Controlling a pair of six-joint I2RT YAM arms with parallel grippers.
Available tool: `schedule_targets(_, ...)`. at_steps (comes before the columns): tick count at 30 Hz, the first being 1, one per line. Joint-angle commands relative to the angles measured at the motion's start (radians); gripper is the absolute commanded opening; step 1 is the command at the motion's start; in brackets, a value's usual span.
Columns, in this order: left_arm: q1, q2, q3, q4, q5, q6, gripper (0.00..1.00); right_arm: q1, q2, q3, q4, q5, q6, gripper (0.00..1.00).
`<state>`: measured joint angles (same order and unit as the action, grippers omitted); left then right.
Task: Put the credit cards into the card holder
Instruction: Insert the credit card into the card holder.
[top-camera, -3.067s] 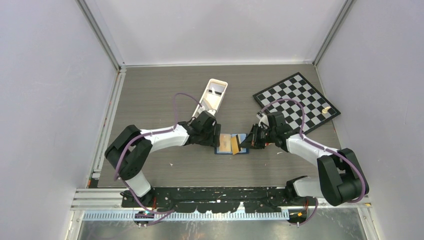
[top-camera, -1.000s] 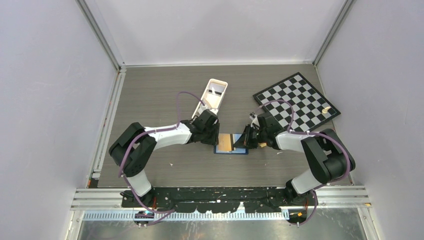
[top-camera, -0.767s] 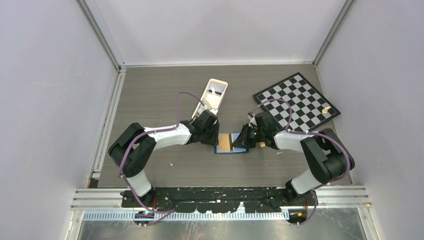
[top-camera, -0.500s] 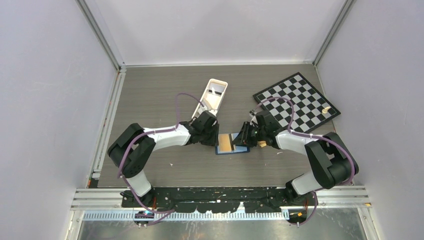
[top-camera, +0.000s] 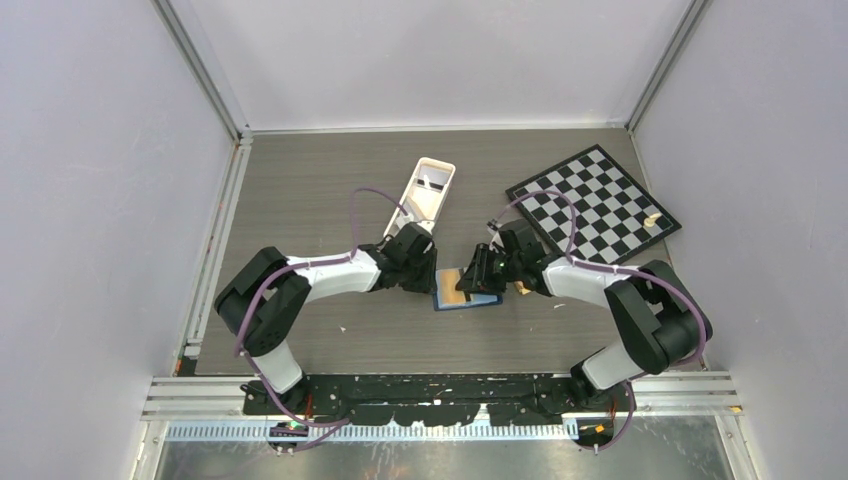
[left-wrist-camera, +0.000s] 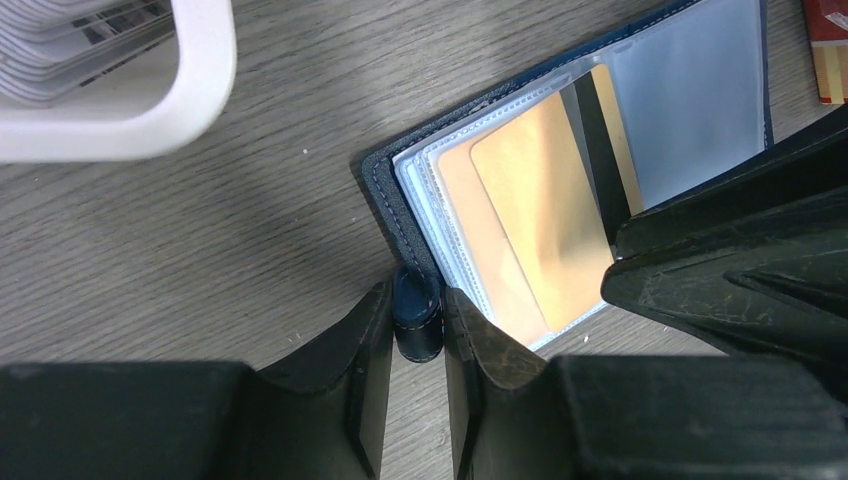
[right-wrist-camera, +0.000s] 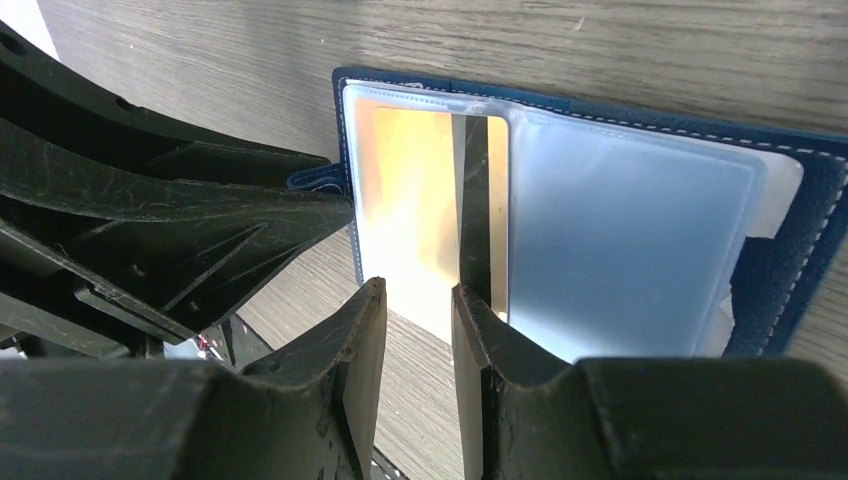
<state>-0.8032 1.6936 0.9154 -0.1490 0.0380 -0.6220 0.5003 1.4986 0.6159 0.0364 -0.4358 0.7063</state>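
The navy card holder lies open on the table, its clear sleeves up. A gold credit card with a black stripe sits in a sleeve on its left half. My left gripper is shut on the holder's small strap tab at the left edge. From the right, my right gripper hovers over the gold card, jaws open with nothing between them, close to the card's near edge. More credit cards lie in the white tray.
The long white tray stands just behind the left gripper. A chessboard lies at the back right. A red-orange banded pack rests right of the holder, under the right arm.
My right gripper opened, let go of the gold card and shifted left over the holder. The holder turned slightly. The left jaws closed from well open on the tab.
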Motion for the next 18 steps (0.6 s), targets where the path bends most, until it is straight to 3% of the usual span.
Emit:
schedule_targets(1,-0.004,-0.035,-0.015,0.014,0.007,-0.006,0.26,0.015,0.003,0.045,-0.008,0.05,-0.015,0.35)
schedule_targets(7,-0.004,-0.046,-0.02,0.009,-0.004,-0.003,0.26,0.016,-0.062,0.077,-0.187,0.186,-0.089,0.41)
schedule_targets(18,-0.003,-0.041,-0.015,0.011,0.002,-0.004,0.25,0.03,-0.004,0.088,-0.169,0.144,-0.091,0.43)
